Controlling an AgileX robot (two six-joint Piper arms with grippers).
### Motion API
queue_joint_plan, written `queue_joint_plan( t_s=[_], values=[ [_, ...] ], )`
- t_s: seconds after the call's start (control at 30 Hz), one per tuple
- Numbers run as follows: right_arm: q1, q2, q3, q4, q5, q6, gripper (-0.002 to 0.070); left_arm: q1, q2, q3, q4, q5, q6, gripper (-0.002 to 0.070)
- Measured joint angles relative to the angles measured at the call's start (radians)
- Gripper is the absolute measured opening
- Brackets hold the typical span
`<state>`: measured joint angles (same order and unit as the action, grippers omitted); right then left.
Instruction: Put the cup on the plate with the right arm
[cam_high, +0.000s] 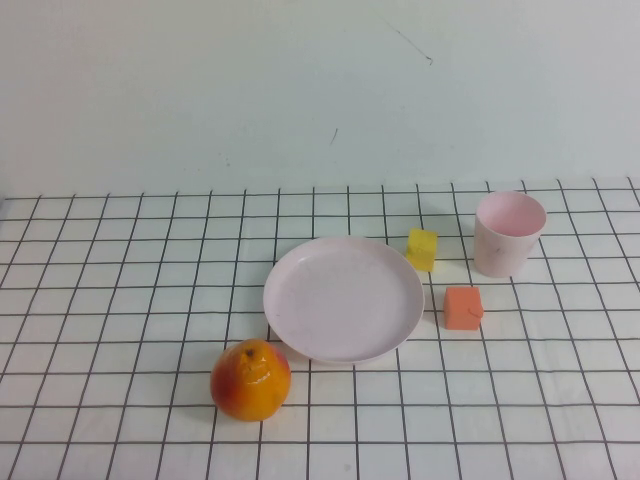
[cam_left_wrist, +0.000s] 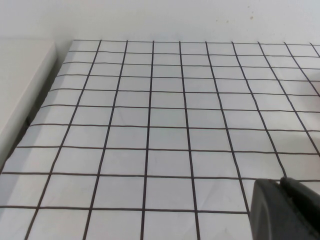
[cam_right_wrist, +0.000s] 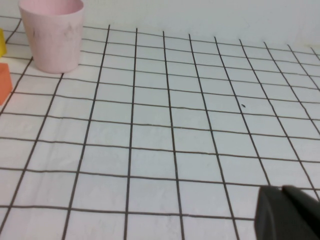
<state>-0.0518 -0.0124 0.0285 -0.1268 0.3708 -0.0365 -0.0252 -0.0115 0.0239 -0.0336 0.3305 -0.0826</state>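
The pale pink cup (cam_high: 510, 233) stands upright at the back right of the grid cloth; it also shows in the right wrist view (cam_right_wrist: 52, 34). The round pale pink plate (cam_high: 343, 298) lies empty at the middle, left of the cup. Neither arm shows in the high view. My right gripper (cam_right_wrist: 281, 192) is shut and empty, well above bare cloth, well apart from the cup. My left gripper (cam_left_wrist: 280, 184) is shut and empty over bare cloth on the left side.
A yellow block (cam_high: 422, 249) lies between plate and cup. An orange block (cam_high: 463, 308) lies right of the plate, in front of the cup. An orange-red fruit (cam_high: 250, 379) sits in front of the plate's left. A white wall stands behind the table.
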Motion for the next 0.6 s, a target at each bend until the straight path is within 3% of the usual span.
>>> queue_joint_plan(
  t_s=[0.33, 0.6],
  values=[
    [0.0, 0.0, 0.0, -0.019, -0.031, -0.009, -0.0002, 0.0, 0.0, 0.0, 0.0, 0.0, 0.0, -0.0003],
    [0.0, 0.0, 0.0, -0.028, -0.386, -0.021, -0.0002, 0.0, 0.0, 0.0, 0.0, 0.0, 0.0, -0.0003]
  ],
)
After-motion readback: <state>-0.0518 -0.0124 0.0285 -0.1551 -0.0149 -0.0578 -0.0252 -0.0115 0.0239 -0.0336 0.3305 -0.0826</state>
